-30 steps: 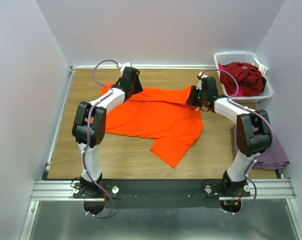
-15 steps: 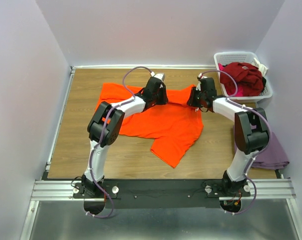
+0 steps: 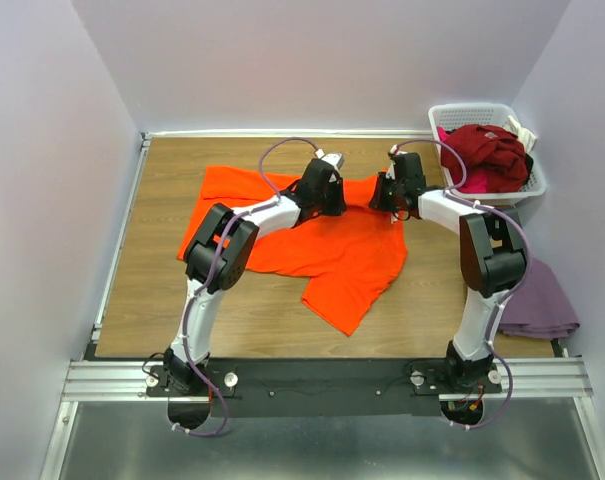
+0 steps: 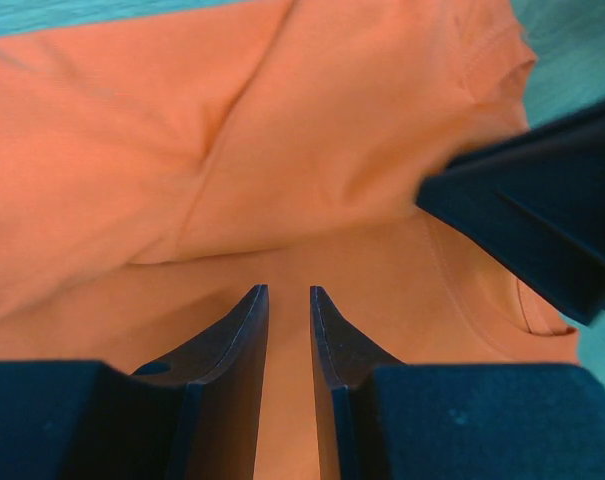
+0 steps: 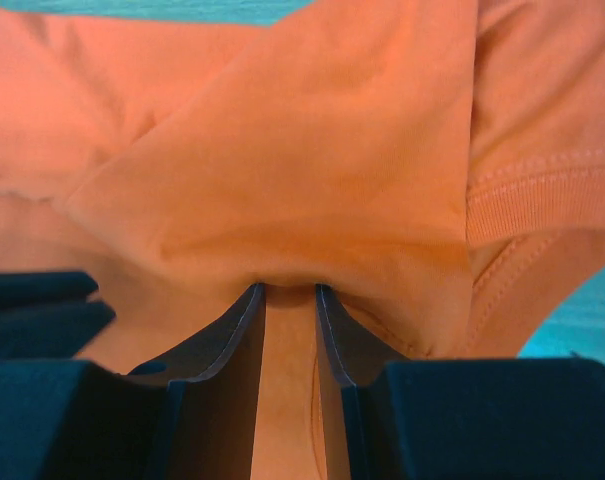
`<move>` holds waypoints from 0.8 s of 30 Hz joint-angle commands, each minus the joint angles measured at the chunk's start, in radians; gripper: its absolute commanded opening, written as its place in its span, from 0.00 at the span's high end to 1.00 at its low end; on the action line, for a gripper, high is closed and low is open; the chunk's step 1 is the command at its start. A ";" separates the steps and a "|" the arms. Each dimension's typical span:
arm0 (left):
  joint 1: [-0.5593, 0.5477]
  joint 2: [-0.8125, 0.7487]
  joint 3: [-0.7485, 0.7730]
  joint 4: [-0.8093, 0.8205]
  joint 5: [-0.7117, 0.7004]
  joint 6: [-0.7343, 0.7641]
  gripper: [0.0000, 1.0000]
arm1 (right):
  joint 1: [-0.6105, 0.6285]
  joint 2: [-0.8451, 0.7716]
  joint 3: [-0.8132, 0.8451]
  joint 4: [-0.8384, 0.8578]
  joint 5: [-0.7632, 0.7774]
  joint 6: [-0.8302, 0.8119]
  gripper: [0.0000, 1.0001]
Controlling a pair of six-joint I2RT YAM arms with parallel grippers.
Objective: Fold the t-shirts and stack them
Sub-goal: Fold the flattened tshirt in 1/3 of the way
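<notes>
From above, both sets of fingertips are buried in cloth near the far edge of the table (image 3: 252, 310), so the left gripper (image 3: 337, 200) and right gripper (image 3: 382, 195), close together, show no grip there. Four t-shirts can be counted. One orange t-shirt (image 3: 332, 250) is spread from the far edge toward the middle. One dark red t-shirt (image 3: 487, 150) is heaped in the single white basket (image 3: 537, 185) at the far right corner, with a pink sliver (image 3: 470, 182) under it that is hard to make out. One mauve t-shirt (image 3: 542, 305) lies at the right edge, partly behind the right arm. The left wrist view is filled with orange fabric. The two fingers (image 4: 244, 340) stand narrowly apart with cloth showing in the gap, and whether they pinch it I cannot tell. A dark block at the right is cut off. In the right wrist view, two fingers (image 5: 244, 340) stand narrowly apart over a gathered fold of the orange t-shirt, with ribbed hem at the right
</notes>
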 commanded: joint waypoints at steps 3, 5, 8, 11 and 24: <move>-0.019 0.053 0.059 0.018 0.023 0.026 0.68 | 0.005 0.076 0.080 -0.001 0.020 0.010 0.66; -0.022 0.067 0.082 0.018 0.015 0.028 0.68 | 0.007 0.085 0.094 -0.001 0.022 0.010 0.66; -0.031 0.107 0.121 0.019 0.000 0.032 0.68 | 0.007 0.091 0.106 -0.001 0.022 0.012 0.66; -0.034 0.150 0.154 0.015 -0.015 0.032 0.68 | 0.007 0.097 0.117 -0.001 0.023 0.010 0.66; -0.040 0.213 0.239 -0.012 -0.107 0.031 0.65 | 0.007 0.112 0.140 -0.003 0.019 0.009 0.66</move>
